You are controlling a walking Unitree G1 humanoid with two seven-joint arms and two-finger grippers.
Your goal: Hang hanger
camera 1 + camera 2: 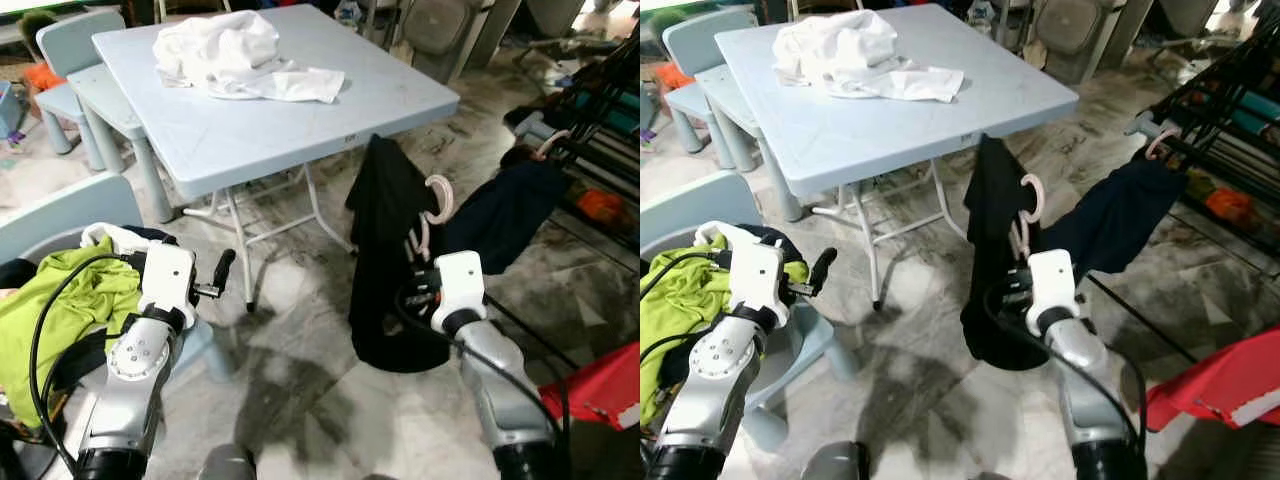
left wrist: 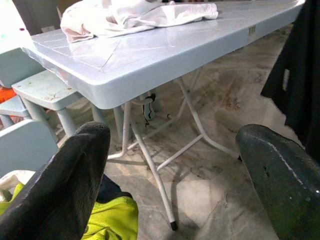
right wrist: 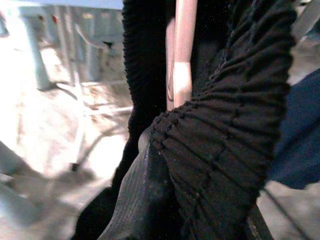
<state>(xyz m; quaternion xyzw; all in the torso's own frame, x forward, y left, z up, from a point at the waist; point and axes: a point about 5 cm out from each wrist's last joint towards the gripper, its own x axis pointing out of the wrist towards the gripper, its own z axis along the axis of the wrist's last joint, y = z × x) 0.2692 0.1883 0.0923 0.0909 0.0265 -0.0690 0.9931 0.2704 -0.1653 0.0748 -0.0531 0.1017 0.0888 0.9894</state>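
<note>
While the right gripper (image 1: 418, 268) holds up the pink hanger (image 1: 434, 212), a black garment (image 1: 385, 255) drapes from it and hangs down toward the floor (image 1: 300, 380). Its fingers are buried in the dark cloth, clamped on the hanger's stem; the right wrist view shows the pink rod (image 3: 183, 55) running between bunched black fabric, right against a finger (image 3: 135, 200). The hanger's hook curls upward beside the corner of the pale blue table (image 1: 280, 100), just off its edge, in mid-air. A white cloth (image 1: 235, 55) lies crumpled on the tabletop. Off to the robot's right, a dark navy garment (image 1: 500, 215) hangs by another hook from the black rack (image 1: 600, 90), and a red piece of fabric (image 1: 595, 385) sits low near the right arm. The left gripper (image 1: 222, 272) hovers low on the other side with its fingers spread apart and nothing between them, above a lime green garment (image 1: 60, 310) heaped on a blue chair (image 1: 60, 215).
</note>
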